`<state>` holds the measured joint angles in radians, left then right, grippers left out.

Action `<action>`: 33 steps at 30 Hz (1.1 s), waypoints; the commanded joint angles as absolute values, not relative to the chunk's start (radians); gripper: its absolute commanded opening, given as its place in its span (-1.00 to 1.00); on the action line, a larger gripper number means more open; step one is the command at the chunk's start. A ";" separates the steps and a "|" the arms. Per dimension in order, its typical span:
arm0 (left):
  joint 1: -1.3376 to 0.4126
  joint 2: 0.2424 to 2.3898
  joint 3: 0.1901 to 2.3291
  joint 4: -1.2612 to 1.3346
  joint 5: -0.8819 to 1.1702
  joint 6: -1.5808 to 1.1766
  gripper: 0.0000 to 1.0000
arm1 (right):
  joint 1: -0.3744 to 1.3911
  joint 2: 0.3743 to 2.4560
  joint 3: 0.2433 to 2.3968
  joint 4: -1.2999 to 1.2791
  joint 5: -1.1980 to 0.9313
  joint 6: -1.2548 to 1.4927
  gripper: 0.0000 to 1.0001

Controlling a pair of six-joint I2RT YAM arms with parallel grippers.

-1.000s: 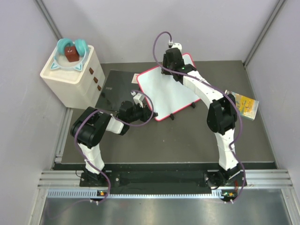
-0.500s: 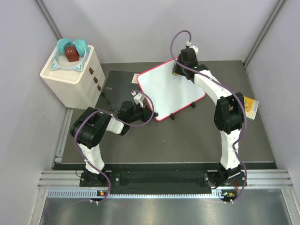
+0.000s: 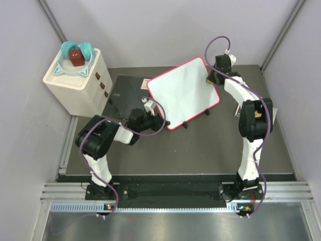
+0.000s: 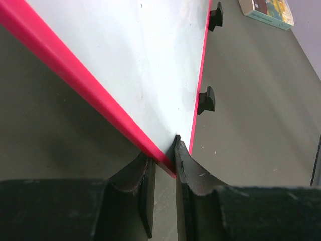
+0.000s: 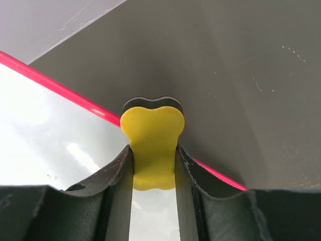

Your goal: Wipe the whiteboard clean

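Observation:
The whiteboard (image 3: 183, 93), white with a thin red frame, lies tilted on the dark table. Its face looks plain white in all views. My left gripper (image 3: 163, 122) is shut on its near left corner; in the left wrist view the red frame (image 4: 100, 95) runs down between the left gripper (image 4: 164, 155) pads. My right gripper (image 3: 213, 78) sits at the board's far right edge, shut on a yellow eraser (image 5: 153, 135) with a dark underside. In the right wrist view the eraser straddles the red edge, with the whiteboard (image 5: 50, 135) to its left.
A white drawer cabinet (image 3: 77, 80) with a teal item and a brown block on top stands at the back left. A dark grey slab (image 3: 125, 95) lies left of the board. A yellow-covered booklet (image 4: 266, 10) lies at the right. Black feet (image 4: 206, 100) stick out along the board's near edge.
My right gripper has swept the eraser rightward across the board's far part, from near the top middle to its right edge. The left arm has not moved.

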<state>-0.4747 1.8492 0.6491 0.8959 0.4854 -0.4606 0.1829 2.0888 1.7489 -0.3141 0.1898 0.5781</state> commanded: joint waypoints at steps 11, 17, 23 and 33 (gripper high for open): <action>-0.502 1.868 0.663 0.756 0.408 -0.279 -1.00 | 0.285 2.079 1.703 -0.301 0.100 0.512 -1.00; -0.503 1.867 0.664 0.755 0.408 -0.278 -1.00 | 0.321 2.082 1.756 -0.313 0.101 0.503 -1.00; -0.503 1.858 0.653 0.761 0.403 -0.279 -1.00 | 0.322 2.115 1.821 -0.347 0.170 0.488 -1.00; -0.505 1.861 0.657 0.759 0.402 -0.278 -1.00 | 0.247 2.140 1.832 -0.406 0.218 0.502 -1.00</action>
